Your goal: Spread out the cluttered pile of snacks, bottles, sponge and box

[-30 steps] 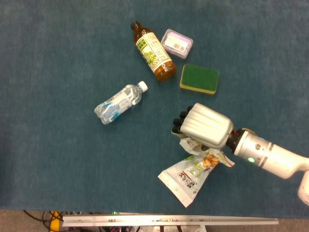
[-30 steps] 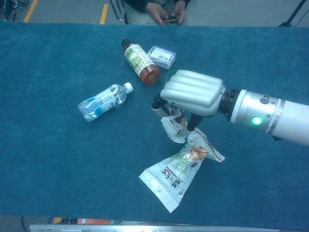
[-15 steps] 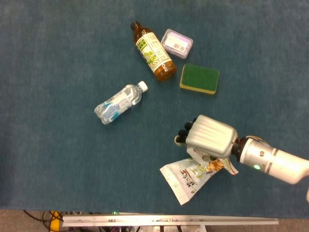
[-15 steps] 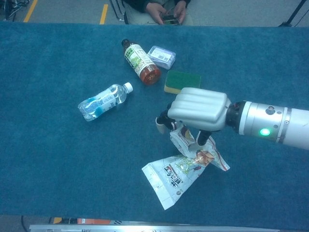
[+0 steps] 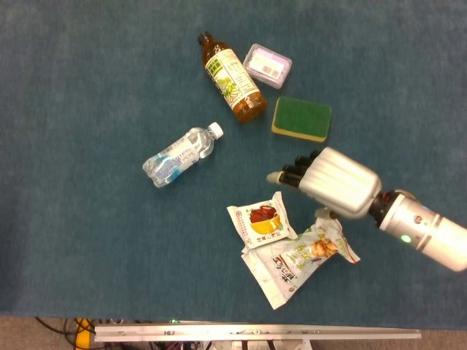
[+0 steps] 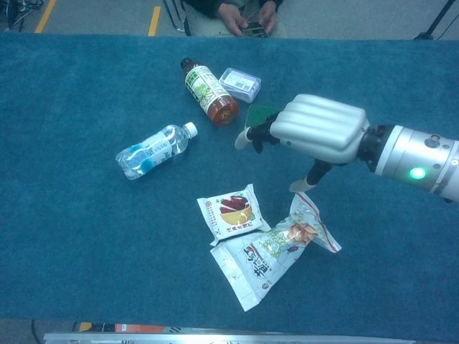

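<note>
R hand [image 5: 337, 182] open, holds nothing, hovers above the snacks; small snack pack [image 5: 257, 221] overlaps long snack bag [image 5: 295, 257] near front edge; prob light, crinkly, slippery; take small pack by edge, slide off.

1. Sponge [image 6: 259, 115], chest view: my right hand [image 6: 315, 132] covers most of it; only a green corner shows, upper centre.
2. Right arm [image 5: 427, 237]: cut off by the right frame edge in both views.
3. Long snack bag [image 5: 295, 259]: its upper left end is tucked under the small snack packet [image 5: 259, 222], lower centre of the head view.
4. Palm side of the right hand faces away from both cameras; I cannot see it.
5. Person [image 6: 244, 14] at the chest view's top edge: only hands, forearms and part of the torso and lap in frame.
6. Labels on the brown bottle [image 5: 232, 78] and water bottle [image 5: 181, 154]: print too small to read.
</note>
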Motion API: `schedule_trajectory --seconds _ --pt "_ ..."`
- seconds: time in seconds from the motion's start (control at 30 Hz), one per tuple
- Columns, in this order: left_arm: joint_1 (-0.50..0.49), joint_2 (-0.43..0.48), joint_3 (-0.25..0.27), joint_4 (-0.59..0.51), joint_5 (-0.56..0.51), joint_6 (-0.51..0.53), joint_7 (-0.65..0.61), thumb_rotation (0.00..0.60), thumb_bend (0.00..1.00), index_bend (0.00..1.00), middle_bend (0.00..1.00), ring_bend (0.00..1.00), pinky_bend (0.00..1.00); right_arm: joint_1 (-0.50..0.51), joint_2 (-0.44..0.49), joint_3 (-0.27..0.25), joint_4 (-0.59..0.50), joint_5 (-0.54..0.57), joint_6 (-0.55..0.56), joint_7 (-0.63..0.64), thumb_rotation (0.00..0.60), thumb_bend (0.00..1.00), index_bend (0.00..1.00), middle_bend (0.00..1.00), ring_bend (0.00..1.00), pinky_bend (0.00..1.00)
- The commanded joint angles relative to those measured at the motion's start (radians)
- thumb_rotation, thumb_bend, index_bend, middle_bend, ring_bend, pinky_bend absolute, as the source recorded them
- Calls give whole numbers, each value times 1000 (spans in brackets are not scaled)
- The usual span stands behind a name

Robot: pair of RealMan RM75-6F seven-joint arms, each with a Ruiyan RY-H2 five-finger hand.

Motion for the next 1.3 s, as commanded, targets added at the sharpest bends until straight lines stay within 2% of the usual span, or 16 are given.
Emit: schedule_trajectory --seconds 0.03,0.37,0.6,0.9,1.03,1.17,1.3 --pt "-7 1 -2 4 6 -4 -1 600 261 133 114 85 129 -18 10 13 6 13 26 -4 600 50 238 397 397 590" --pt "-115 21 -26 14 48 -110 -52 600 261 133 115 85 129 -107 98 68 -46 139 136 -82 600 49 238 397 396 590" --pt "-215 -3 -53 6 66 -212 -61 600 261 132 110 85 129 -167 150 74 -73 182 200 -138 600 50 238 397 396 590" --pt "-341 -39 -94 -60 8 -371 18 598 261 106 96 73 129 -214 194 86 -85 216 238 -154 600 49 238 397 396 590" --pt "-379 -63 -110 -88 -40 -422 59 514 259 72 85 65 129 -225 202 91 -84 217 245 -148 600 50 238 397 396 590" --pt "-426 -99 -120 -119 -113 -499 125 382 258 30 64 55 129 -231 204 105 -68 220 247 -124 600 49 238 397 396 590" --pt "-461 -127 -130 -132 -195 -553 157 331 257 9 52 50 130 -231 199 108 -41 215 233 -99 600 49 238 397 396 590"
